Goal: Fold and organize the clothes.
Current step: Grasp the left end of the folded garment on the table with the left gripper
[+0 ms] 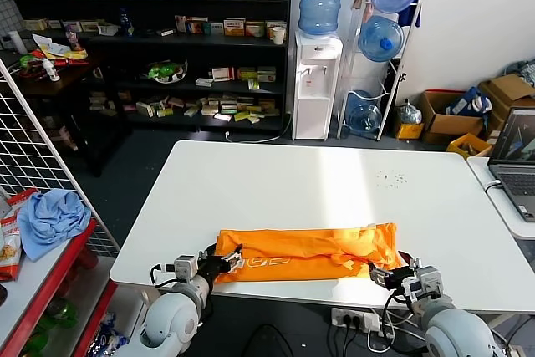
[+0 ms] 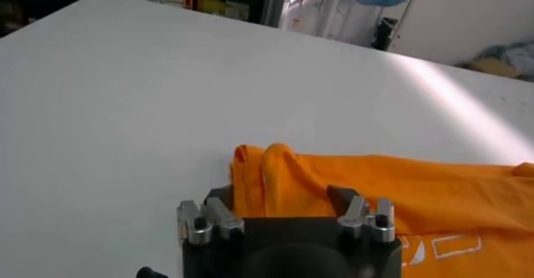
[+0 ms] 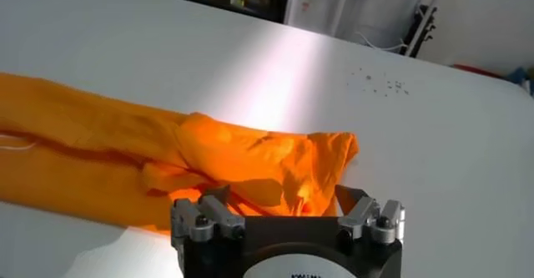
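Note:
The orange T-shirt [image 1: 309,252] lies folded into a long strip along the front edge of the white table [image 1: 292,181]. Part of its white lettering [image 2: 442,246] shows on the near side. My left gripper [image 1: 224,258] is at the strip's left end, low over the table. In the left wrist view it [image 2: 278,194] is open, its fingers wide apart on either side of the shirt's end [image 2: 267,175]. My right gripper [image 1: 386,275] is at the bunched right end. In the right wrist view it [image 3: 282,194] is open, with crumpled cloth [image 3: 259,159] between its fingers.
A light blue cloth [image 1: 52,219] lies on a red shelf at the left by a wire rack [image 1: 33,140]. A laptop [image 1: 514,156] sits on a side table at the right. A water dispenser [image 1: 316,81] and stocked shelves stand behind.

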`<state>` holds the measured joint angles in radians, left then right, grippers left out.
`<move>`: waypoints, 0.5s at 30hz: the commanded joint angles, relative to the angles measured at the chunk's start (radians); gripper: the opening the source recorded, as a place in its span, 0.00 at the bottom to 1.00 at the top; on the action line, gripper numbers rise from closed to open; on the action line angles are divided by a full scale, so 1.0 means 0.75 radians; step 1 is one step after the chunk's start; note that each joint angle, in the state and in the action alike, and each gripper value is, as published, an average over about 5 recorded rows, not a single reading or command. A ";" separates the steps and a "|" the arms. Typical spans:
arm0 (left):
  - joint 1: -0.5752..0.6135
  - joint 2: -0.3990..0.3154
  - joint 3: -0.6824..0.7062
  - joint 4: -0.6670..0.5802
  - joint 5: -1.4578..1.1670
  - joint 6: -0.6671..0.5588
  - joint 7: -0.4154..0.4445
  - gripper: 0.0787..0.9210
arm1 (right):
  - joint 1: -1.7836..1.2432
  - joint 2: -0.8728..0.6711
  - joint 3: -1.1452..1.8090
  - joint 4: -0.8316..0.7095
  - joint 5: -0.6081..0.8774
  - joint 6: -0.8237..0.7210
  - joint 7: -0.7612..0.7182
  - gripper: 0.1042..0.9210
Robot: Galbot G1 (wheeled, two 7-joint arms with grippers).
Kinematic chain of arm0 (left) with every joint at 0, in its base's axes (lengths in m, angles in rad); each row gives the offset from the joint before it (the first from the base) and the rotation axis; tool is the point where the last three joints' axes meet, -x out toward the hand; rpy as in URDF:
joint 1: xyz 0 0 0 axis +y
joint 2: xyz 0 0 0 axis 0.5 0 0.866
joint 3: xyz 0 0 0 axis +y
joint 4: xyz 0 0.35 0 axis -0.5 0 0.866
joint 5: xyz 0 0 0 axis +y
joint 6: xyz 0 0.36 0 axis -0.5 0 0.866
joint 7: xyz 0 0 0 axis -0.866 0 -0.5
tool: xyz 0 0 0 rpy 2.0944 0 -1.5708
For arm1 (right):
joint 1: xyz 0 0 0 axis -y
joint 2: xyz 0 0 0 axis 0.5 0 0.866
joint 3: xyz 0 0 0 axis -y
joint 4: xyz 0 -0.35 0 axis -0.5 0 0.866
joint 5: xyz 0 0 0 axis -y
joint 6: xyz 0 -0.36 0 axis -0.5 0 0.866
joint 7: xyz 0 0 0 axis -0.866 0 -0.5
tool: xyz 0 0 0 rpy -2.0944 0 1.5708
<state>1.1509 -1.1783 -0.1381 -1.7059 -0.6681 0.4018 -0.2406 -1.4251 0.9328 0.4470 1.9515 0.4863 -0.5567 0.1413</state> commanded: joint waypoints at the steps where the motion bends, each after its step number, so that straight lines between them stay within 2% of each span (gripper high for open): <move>1: 0.017 0.003 0.001 -0.005 -0.035 0.035 0.001 0.71 | -0.012 0.000 0.004 0.024 0.001 -0.002 0.003 0.88; 10: 0.033 0.001 -0.003 -0.034 0.002 0.030 0.030 0.40 | -0.020 0.007 0.006 0.030 0.001 -0.004 0.004 0.88; 15: 0.016 0.033 -0.031 -0.037 0.010 0.020 0.028 0.22 | -0.028 0.007 0.007 0.043 -0.003 -0.004 0.003 0.88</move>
<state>1.1682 -1.1749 -0.1438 -1.7254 -0.6693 0.4184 -0.2218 -1.4426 0.9379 0.4517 1.9751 0.4850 -0.5597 0.1437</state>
